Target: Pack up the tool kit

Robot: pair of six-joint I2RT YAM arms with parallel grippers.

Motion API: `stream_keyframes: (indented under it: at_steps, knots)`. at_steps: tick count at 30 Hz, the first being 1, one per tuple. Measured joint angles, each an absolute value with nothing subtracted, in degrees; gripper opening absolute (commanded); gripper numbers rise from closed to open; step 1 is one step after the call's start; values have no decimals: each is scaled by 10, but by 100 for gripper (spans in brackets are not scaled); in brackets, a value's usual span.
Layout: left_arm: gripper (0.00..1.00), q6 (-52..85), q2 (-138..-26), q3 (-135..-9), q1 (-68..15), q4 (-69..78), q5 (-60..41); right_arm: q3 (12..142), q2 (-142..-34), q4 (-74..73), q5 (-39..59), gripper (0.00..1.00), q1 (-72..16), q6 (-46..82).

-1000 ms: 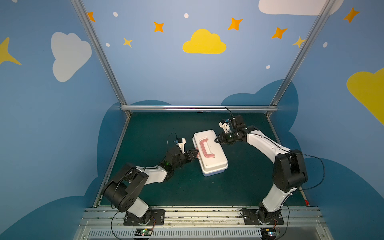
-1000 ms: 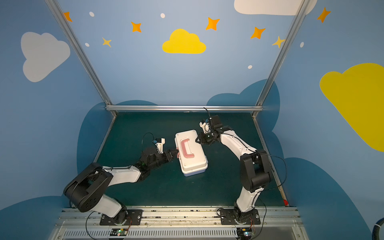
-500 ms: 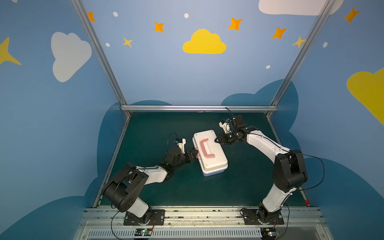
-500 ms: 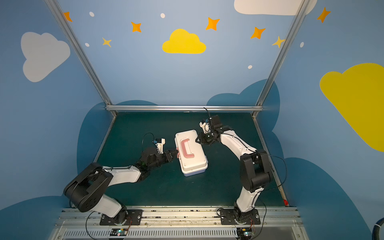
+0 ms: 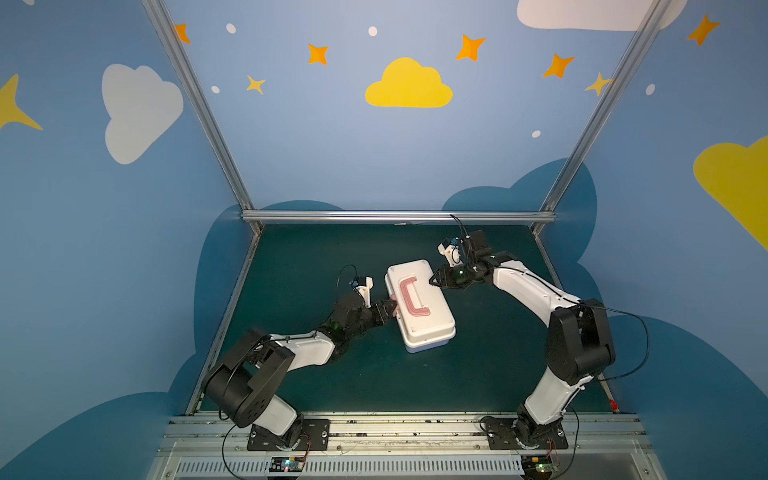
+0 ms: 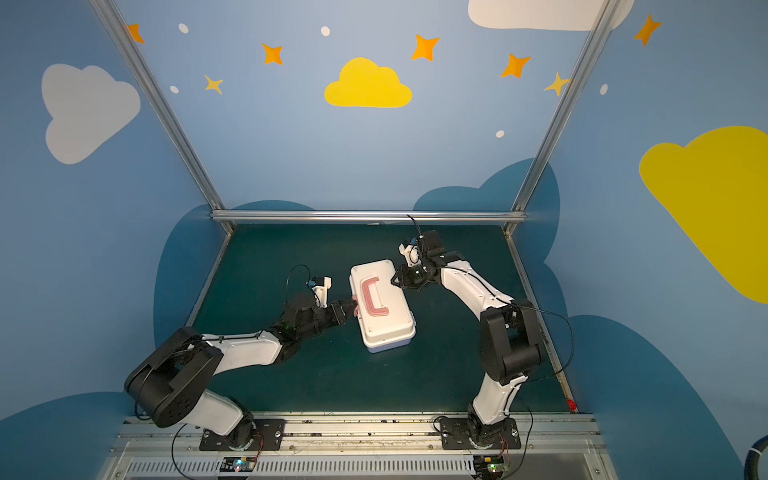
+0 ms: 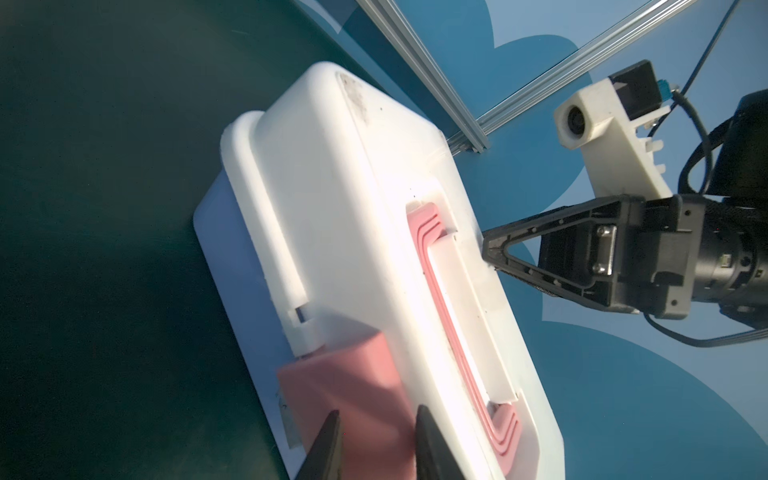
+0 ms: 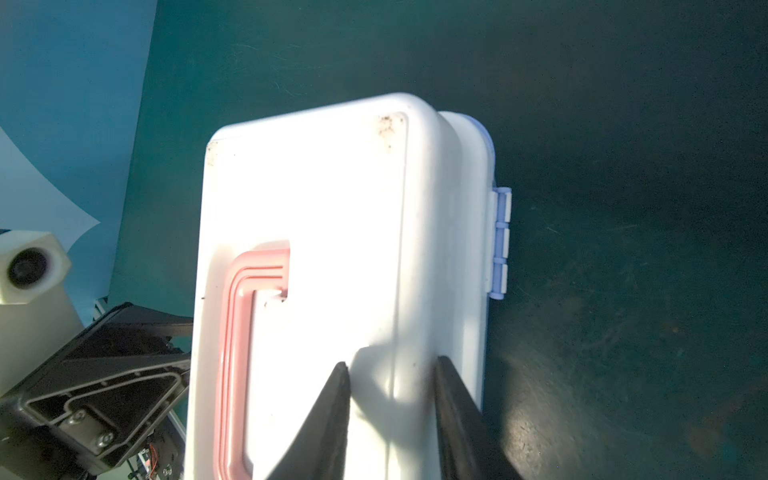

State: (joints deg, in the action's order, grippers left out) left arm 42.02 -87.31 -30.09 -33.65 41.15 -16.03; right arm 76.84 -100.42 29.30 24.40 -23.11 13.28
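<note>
The tool kit (image 5: 419, 309) (image 6: 384, 311) lies shut on the green mat, a white case with its pink handle (image 5: 409, 297) (image 8: 237, 324) flat on the lid. My left gripper (image 5: 390, 309) (image 6: 353, 309) (image 7: 376, 411) is at the case's near-left side. Its fingers stand slightly apart over the face of the pink latch (image 7: 340, 374), which is wider than the gap. My right gripper (image 5: 432, 282) (image 6: 392, 281) (image 8: 390, 363) rests its tips on the lid's far-right edge, fingers a little apart and holding nothing. Lavender hinges (image 8: 500, 241) show on that side.
Bare green mat (image 5: 478, 365) surrounds the case. An aluminium frame rail (image 5: 395, 216) runs along the back, with slanted posts at both rear corners. Blue painted walls close in the left, right and rear sides.
</note>
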Motion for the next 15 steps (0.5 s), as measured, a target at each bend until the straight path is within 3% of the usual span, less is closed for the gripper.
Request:
stream_keyframes:
  at_steps: [15]
  knots:
    - [30,423,-867,-350,-337,260,-154,769,-1005,293,244,33,-231,133]
